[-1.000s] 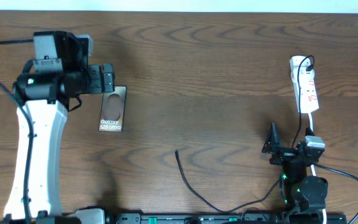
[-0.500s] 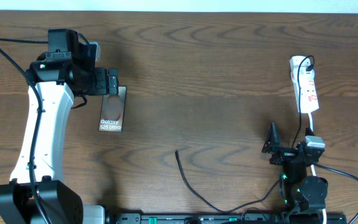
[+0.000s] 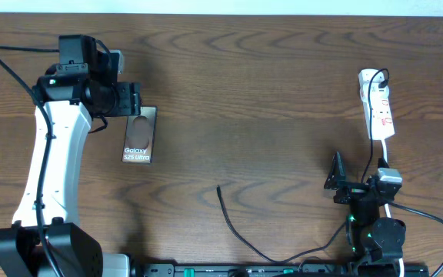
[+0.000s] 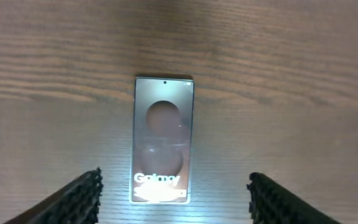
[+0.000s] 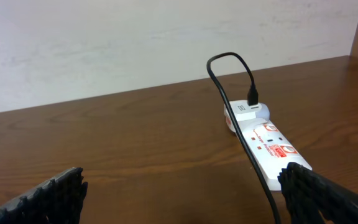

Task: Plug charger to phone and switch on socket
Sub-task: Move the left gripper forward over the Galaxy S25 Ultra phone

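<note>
The bronze-brown phone (image 3: 139, 137) (image 4: 163, 140) lies flat at the left, its white Galaxy lettering towards the near edge. My left gripper (image 3: 135, 100) (image 4: 174, 194) hangs open above the phone's far end, one finger on each side and a gap to both. The charger (image 3: 233, 225) is a thin black cable whose free plug tip lies on the wood near the middle front. It is plugged into the white socket (image 3: 378, 104) (image 5: 267, 141) at the far right. My right gripper (image 3: 358, 175) (image 5: 182, 194) is open just short of the socket's near end, holding nothing.
The socket's white cord (image 3: 388, 201) runs down past the right arm's base (image 3: 379, 235). The left arm's white link (image 3: 48, 169) stretches along the table's left side. A pale wall (image 5: 166, 37) stands behind the far edge.
The left arm has come down a little, while its gripper stayed over the phone's far end. Phone, cable and right arm have not moved.
</note>
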You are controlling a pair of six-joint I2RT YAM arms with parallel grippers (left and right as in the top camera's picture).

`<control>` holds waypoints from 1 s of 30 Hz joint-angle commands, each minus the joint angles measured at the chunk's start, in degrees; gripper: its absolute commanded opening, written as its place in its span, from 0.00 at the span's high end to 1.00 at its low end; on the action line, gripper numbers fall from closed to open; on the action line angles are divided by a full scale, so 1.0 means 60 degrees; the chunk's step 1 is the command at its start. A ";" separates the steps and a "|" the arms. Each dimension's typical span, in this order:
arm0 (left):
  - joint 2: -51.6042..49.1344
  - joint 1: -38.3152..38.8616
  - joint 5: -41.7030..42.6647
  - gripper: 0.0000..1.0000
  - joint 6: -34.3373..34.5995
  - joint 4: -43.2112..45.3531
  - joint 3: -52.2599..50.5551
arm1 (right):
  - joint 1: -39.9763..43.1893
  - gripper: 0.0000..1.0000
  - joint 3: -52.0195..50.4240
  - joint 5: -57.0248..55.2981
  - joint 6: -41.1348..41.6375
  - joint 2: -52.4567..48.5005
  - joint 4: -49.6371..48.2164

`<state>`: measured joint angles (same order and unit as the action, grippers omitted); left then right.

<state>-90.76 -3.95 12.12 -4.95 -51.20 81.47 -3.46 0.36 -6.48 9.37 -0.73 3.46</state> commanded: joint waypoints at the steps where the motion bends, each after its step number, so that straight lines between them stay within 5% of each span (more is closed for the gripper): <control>1: 0.0018 0.0029 0.0055 0.02 -0.0025 -0.0033 0.0182 | -0.0047 0.01 -0.0007 -0.0109 -0.0142 0.0058 0.0033; 30: -0.2732 0.1126 -0.1676 0.02 0.0401 0.0189 0.0084 | -0.0047 0.01 -0.0007 -0.0109 -0.0142 0.0058 0.0033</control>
<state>-106.41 3.03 3.57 -3.18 -50.02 81.47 -3.46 0.36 -6.48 9.37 -0.73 3.46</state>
